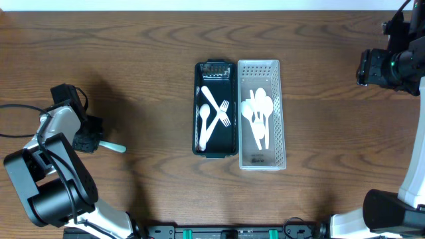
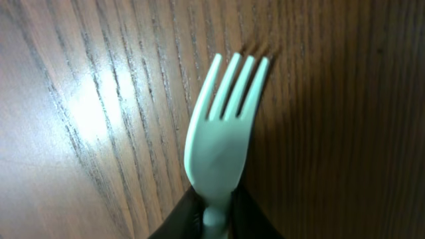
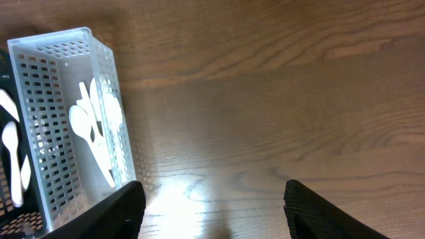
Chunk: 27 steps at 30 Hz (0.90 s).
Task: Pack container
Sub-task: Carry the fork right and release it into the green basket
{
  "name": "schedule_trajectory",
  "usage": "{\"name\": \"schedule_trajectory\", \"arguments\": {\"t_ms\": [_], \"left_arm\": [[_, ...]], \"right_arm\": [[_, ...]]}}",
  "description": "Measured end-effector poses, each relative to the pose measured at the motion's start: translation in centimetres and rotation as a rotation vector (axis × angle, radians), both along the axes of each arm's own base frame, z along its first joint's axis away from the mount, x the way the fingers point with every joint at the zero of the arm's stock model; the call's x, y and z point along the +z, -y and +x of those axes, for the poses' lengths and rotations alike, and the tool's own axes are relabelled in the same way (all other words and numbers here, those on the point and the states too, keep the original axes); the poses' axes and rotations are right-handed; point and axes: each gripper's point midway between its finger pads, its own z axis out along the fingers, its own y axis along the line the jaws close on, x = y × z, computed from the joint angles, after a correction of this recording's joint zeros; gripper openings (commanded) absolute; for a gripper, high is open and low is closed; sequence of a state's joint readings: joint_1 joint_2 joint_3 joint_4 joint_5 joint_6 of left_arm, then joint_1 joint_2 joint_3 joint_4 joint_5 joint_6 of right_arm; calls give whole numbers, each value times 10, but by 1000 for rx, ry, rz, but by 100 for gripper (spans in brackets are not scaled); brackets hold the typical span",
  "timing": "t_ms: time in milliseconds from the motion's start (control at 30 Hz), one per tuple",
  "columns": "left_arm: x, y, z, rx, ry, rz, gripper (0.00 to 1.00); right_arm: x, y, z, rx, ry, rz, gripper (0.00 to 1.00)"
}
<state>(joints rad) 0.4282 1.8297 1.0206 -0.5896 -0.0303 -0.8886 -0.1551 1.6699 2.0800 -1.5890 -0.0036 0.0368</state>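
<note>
My left gripper [image 1: 89, 141] is at the far left of the table, shut on the handle of a pale green plastic fork [image 1: 113, 147]. In the left wrist view the fork [image 2: 219, 146] fills the frame, tines pointing away, with the jaws [image 2: 212, 216] closed on its neck just above the wood. A black container [image 1: 216, 109] in the middle holds white cutlery: two forks and a spoon. Beside it on the right, a white perforated basket [image 1: 262, 114] holds several white spoons; it also shows in the right wrist view [image 3: 63, 126]. My right gripper [image 3: 212, 206] is open and empty.
The right arm [image 1: 392, 66] hovers at the far right edge, well away from the basket. A black cable [image 1: 20, 133] runs along the left edge near the left arm. The wooden table [image 1: 133, 66] surrounds the two containers.
</note>
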Motion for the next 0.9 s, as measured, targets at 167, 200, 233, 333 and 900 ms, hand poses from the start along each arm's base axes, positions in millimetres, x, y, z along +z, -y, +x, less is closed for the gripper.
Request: {"name": "schedule_trajectory", "arguments": {"t_ms": [167,200,233,333,900], "left_arm": [[1,1,0,-32,-4,-4,6],[1,1,0,-42,-5,-7,6],[3,2,1,-58,-5,-7,6],[6,10,-2,-119,-33,-24,6],[221,224,66,-1110,520,118,6]], "right_arm": [[0,0,0,0,0,0,70],[0,0,0,0,1,0,70],[0,0,1,0,3,0,70],[1,0,3,0,14,-2,70],[13,4,27,1,123,-19,70]]}}
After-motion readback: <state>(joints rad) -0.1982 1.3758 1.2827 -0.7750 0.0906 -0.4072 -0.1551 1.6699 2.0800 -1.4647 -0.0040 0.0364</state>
